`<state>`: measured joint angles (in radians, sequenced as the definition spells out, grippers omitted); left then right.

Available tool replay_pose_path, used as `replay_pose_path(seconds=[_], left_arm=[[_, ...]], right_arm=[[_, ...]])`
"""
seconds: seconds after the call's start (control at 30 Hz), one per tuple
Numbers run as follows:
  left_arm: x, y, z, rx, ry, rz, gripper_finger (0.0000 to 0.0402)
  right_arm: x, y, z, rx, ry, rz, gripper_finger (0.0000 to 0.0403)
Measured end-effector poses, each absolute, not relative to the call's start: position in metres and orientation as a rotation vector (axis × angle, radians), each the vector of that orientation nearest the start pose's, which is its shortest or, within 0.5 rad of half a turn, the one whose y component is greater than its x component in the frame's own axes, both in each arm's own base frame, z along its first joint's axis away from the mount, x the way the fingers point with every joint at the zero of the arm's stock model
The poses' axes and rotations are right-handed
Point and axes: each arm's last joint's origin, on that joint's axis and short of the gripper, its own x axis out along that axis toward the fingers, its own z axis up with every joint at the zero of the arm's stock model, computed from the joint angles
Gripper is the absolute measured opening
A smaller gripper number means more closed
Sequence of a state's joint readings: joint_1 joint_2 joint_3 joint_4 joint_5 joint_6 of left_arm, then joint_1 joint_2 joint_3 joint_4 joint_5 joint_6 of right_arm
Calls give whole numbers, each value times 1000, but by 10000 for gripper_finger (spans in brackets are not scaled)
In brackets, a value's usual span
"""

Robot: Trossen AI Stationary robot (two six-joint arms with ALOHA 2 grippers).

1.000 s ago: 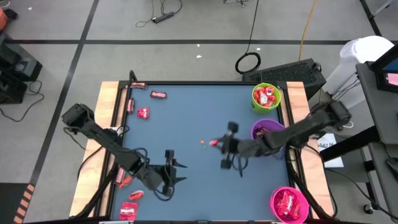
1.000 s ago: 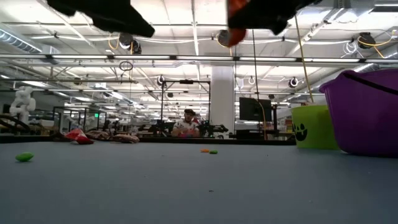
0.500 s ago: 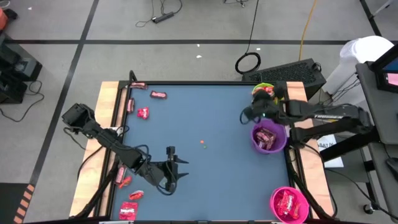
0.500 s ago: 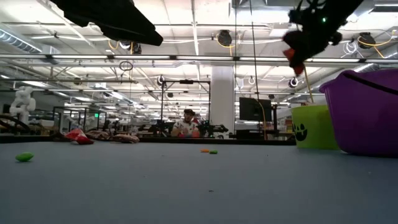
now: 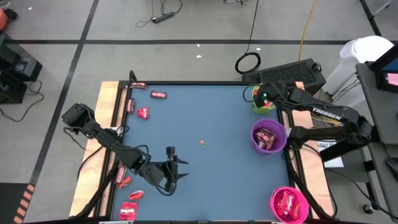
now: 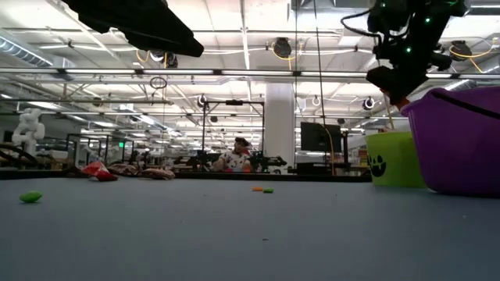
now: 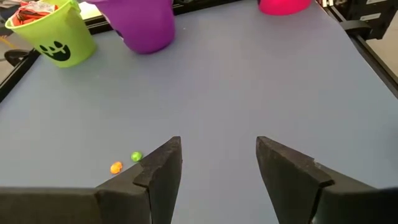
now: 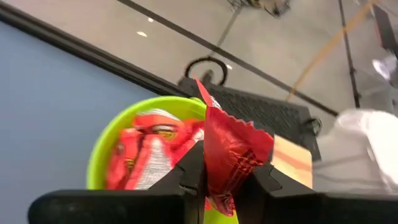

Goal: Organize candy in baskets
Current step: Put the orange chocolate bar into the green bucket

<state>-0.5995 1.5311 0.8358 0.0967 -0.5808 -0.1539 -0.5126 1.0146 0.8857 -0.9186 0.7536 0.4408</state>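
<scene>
Left gripper (image 5: pixel 176 169) idle, jaws apart, empty, at table's 7 o'clock. Right gripper (image 8: pixel 225 177) pinches a red candy wrapper (image 8: pixel 233 152) over the lime green basket (image 5: pixel 260 104) at 1 o'clock. Likely light, crinkly, slippery; best gripped mid-body, not at the edge.

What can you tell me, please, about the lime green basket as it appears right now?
The lime green basket is a small round cup of glossy plastic with a black smiling face on its side. It stands upright at the table's far right corner, next to the purple basket. Red wrapped candy already lies inside. The right gripper hovers above its rim, shut on another red candy piece; nothing visibly touches the basket's rim.
</scene>
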Motion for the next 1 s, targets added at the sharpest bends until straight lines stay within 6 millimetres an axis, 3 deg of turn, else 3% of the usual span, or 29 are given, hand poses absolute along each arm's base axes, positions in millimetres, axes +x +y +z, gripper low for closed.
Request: replay_pose_path(seconds=[0.23,0.43,0.77,1.0], left_arm=[[267,-163,205,182,496,20,212],[267,-163,205,182,495,22,212],[268,-161,205,176,490,28,212],[268,-161,205,177,491,28,212]], right_arm=[[131,-112,249,277,882,-1453,50],[126,-115,238,357,905,-1439,58],[129,-117,239,374,891,-1388,169],[151,-105,259,371,773,-1149,196]])
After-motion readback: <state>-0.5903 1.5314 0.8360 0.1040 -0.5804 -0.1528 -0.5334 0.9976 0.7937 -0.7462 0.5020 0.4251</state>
